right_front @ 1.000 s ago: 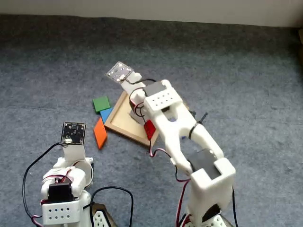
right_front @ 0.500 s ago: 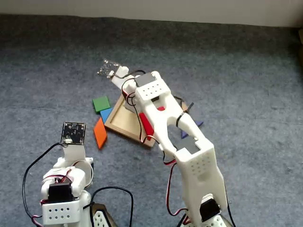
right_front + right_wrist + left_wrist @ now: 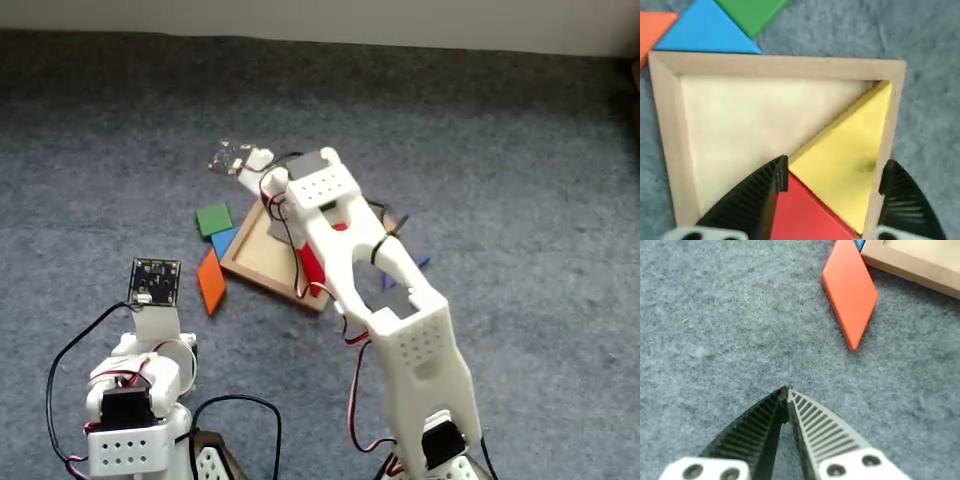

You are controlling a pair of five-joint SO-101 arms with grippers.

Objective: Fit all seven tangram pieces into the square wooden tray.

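Note:
The square wooden tray [image 3: 775, 65] holds a yellow triangle [image 3: 850, 150] in one corner and a red triangle [image 3: 800, 215] beside it. My right gripper [image 3: 832, 175] hangs open just above the yellow triangle, one finger on each side of it, holding nothing. Outside the tray rim lie a blue triangle [image 3: 707, 30], a green square [image 3: 752, 12] and an orange parallelogram [image 3: 652, 25]. In the high view the right arm [image 3: 320, 195] stretches over the tray [image 3: 250, 265]. My left gripper [image 3: 786, 392] is shut over bare carpet, short of the orange parallelogram [image 3: 850, 290].
Grey carpet covers the whole table. A purple piece [image 3: 400, 275] peeks out from under the right arm, right of the tray. The green square [image 3: 213, 219], blue triangle [image 3: 222, 241] and orange parallelogram [image 3: 211, 281] line up along the tray's left side. The left arm [image 3: 135, 390] sits at the near left.
The right arm has stretched farther out over the tray, its wrist going up and to the left. The left arm has kept still.

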